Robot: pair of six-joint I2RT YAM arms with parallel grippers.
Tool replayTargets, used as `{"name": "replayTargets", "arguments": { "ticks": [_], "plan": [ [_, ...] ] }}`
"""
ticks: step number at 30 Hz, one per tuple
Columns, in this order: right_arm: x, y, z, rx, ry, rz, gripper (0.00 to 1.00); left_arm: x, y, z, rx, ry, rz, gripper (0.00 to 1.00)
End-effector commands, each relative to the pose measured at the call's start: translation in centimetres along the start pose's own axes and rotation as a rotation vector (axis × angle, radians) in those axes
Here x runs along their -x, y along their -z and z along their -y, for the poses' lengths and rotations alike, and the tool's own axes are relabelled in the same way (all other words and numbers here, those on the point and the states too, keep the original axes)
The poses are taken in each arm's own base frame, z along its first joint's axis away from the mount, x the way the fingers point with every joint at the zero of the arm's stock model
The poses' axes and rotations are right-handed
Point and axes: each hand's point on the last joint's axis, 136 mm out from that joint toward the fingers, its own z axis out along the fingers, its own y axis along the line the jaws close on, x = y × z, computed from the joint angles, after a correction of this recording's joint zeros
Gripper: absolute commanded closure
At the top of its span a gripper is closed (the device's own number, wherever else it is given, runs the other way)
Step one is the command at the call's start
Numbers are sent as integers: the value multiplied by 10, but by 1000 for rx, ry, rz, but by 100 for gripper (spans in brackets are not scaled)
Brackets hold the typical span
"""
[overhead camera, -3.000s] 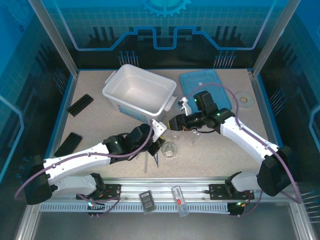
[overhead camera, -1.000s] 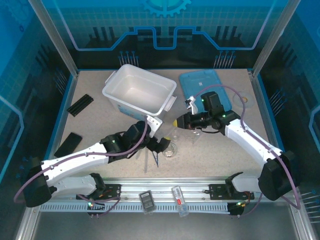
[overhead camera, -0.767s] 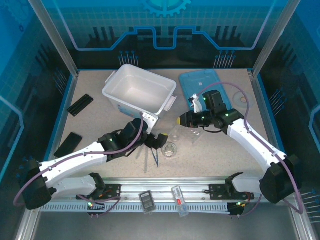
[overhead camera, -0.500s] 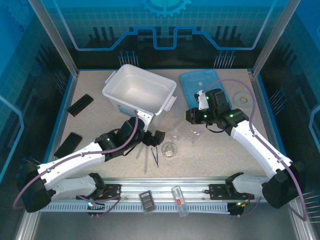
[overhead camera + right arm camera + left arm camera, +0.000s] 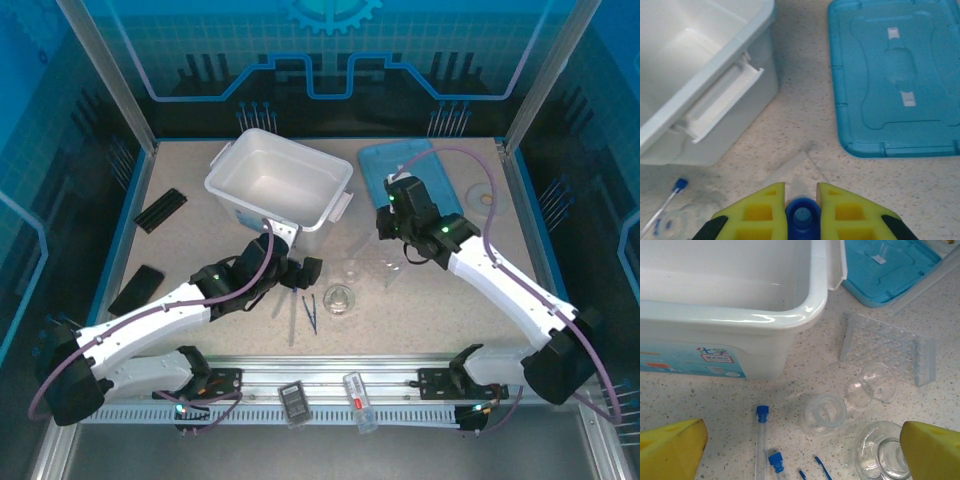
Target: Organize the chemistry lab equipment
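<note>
- The right gripper (image 5: 801,199) is lifting, pinching a blue-capped tube (image 5: 801,217); the white bin (image 5: 767,20) is sitting ahead-left of it.
- The left gripper (image 5: 308,272) is pulling back, spread wide over two tubes (image 5: 760,440).

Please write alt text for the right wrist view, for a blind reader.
The right end effector is shut on the cap of a blue-capped tube, above a speckled table. The white bin stands at upper left, the light-blue lid lies flat at upper right, and a second tube lies at lower left.
</note>
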Motion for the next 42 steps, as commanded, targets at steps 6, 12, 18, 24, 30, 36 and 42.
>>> {"name": "replayTargets", "arguments": {
  "ticks": [6,12,18,24,30,36,42],
  "plan": [
    [14,-16,-2,-84,60,2,88,-8,1,-19,70,37,-18,1],
    [11,-28,-10,-66,73,-23,88,-12,1,-22,74,49,-26,1],
    [6,-37,-20,-53,87,-47,88,-16,2,-28,85,56,-33,1],
    [2,-43,-24,-53,93,-64,88,-18,3,-33,92,73,-33,1],
    [0,-48,-19,-77,101,-72,88,-18,2,-35,93,80,-33,1],
    [-1,-54,-14,-85,98,-81,88,-20,0,-35,89,88,-41,1],
    [-1,-58,-12,-95,96,-86,88,-19,0,-36,90,89,-39,1]
  ]
}}
